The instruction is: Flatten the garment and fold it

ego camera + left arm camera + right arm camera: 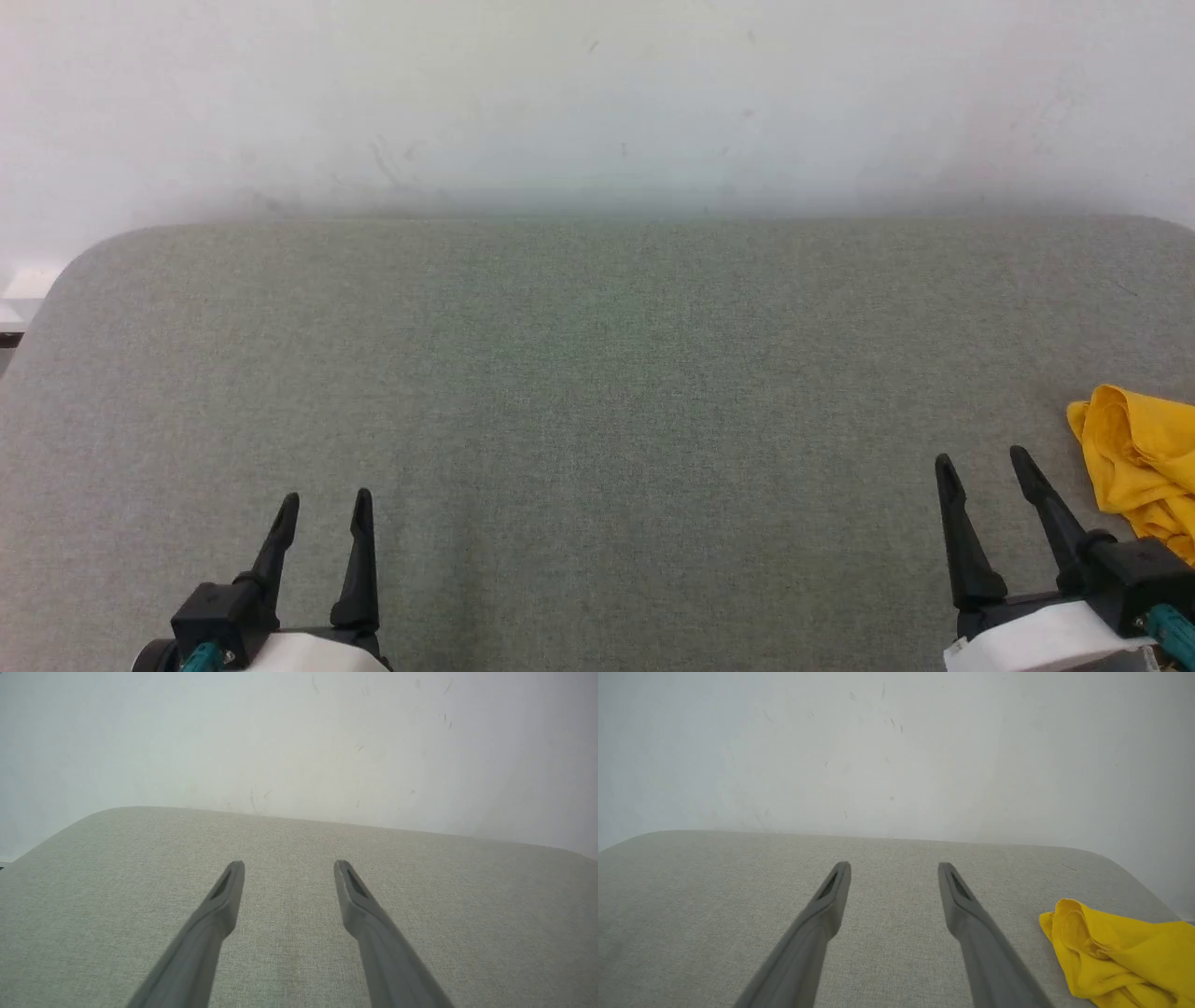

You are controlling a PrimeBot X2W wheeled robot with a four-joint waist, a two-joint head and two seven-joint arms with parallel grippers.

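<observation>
The garment (1144,462) is a bright yellow crumpled heap at the right edge of the grey padded table (597,373), cut off by the head view's border. The right wrist view has the same garment (1120,952) bunched at its lower right, just right of my fingers. My right gripper (982,460) stands open and empty a short way left of the heap, apart from it; in its own wrist view the right gripper (894,865) has its fingers spread over bare cloth. My left gripper (327,499) is open and empty at the lower left, far from the garment, and the left gripper (288,864) hovers above bare fabric.
A white scuffed wall (597,103) rises behind the table's far edge. The table has rounded far corners (103,245). A small pale ledge (26,285) sits beyond the left corner.
</observation>
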